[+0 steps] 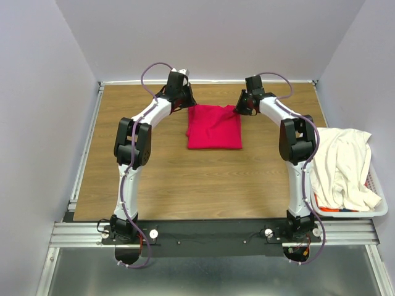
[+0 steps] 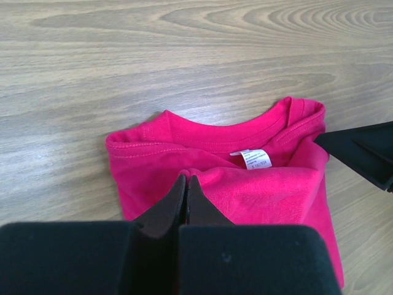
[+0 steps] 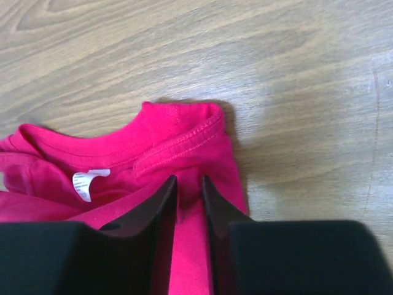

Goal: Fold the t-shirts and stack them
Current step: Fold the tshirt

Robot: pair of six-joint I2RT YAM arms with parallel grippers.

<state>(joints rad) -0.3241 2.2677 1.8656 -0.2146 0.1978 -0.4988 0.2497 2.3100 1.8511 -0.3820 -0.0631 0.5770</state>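
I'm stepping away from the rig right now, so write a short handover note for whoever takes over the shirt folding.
Left gripper: shut, apparently pinching a fold of the red shirt near its collar.
Right gripper: jaws slightly apart with red cloth in the gap, at the other end of the collar; whether it grips is unclear.
Things: the red shirt lies folded on the far middle of the table; the white shirt hangs crumpled over the basket on the right.
Done: red shirt mostly folded.
To do: finish the red fold, then fold the white shirt and stack the two.
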